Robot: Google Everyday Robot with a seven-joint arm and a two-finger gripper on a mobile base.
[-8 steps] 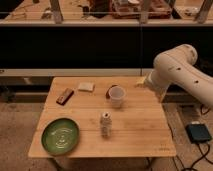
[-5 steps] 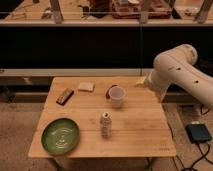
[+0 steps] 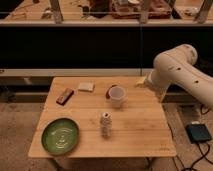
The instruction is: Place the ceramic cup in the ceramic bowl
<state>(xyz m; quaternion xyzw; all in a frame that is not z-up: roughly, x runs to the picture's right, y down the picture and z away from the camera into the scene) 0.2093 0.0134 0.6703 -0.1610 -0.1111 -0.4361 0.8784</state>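
Note:
The ceramic cup (image 3: 117, 96) is small and white and stands upright near the middle of the wooden table (image 3: 140, 127), toward the back. The ceramic bowl (image 3: 60, 136) is a wide green dish with pale swirls at the front left corner, and nothing shows inside it. My white arm (image 3: 175, 75) reaches in from the right. Its gripper end (image 3: 141, 82) hangs at the table's back right, a short way right of the cup and apart from it.
A narrow patterned container (image 3: 105, 125) stands upright in front of the cup, between cup and bowl. A brown bar (image 3: 64, 96) and a pale sponge-like block (image 3: 86, 87) lie at the back left. A dark reddish object (image 3: 109, 91) touches the cup's left side. A black box (image 3: 199, 133) lies on the floor at right.

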